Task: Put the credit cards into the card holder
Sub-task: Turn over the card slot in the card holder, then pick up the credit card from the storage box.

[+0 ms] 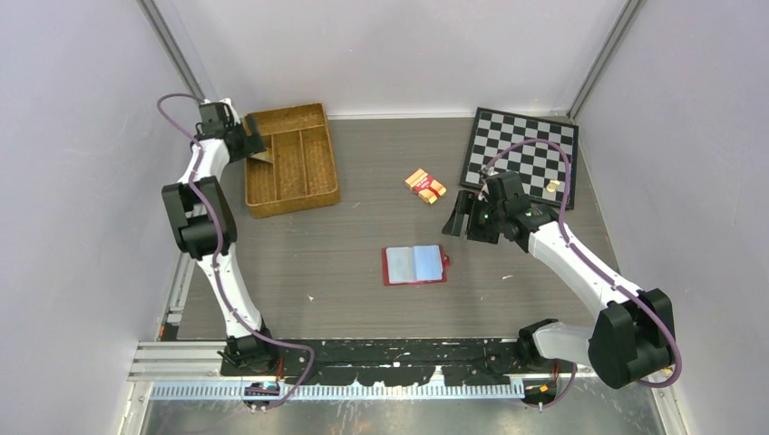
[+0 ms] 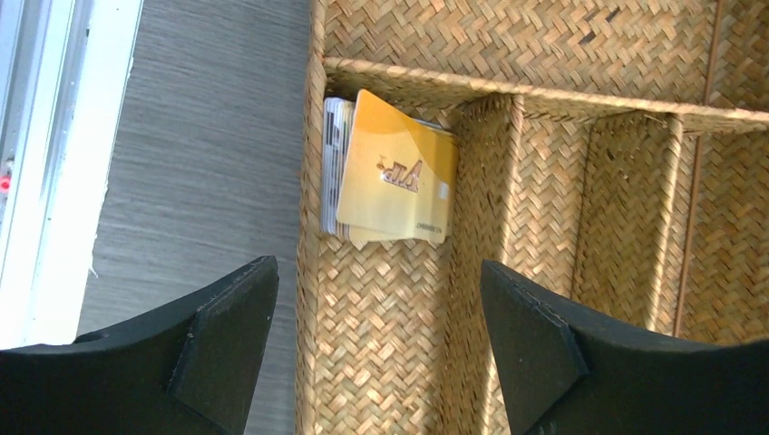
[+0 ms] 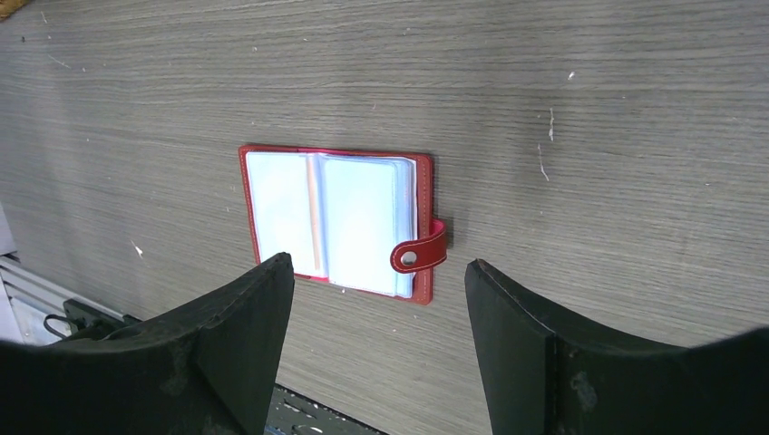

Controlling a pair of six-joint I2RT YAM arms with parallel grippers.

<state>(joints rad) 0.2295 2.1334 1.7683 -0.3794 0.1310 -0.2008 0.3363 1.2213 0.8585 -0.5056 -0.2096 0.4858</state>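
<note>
Two grippers, both w/ jaws spread wide, nothing held. My left gripper (image 2: 379, 276) hangs over the brown wicker divided tray (image 2: 544, 101). The stack of thin yellow-orange credit cards (image 2: 392, 172) lies in its outermost long lane, against the cross divider. My right gripper (image 3: 379, 270) hovers behind and to the right of the dark-red leather card holder (image 3: 335, 222), which lies open on the grey table (image 3: 589, 136), clear sleeves up.

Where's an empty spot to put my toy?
Bare tabletop lies between the wicker tray and the open card holder, and from the holder to the near edge. Crowded: back right, around the banded pack, chessboard and right fingers.
</note>
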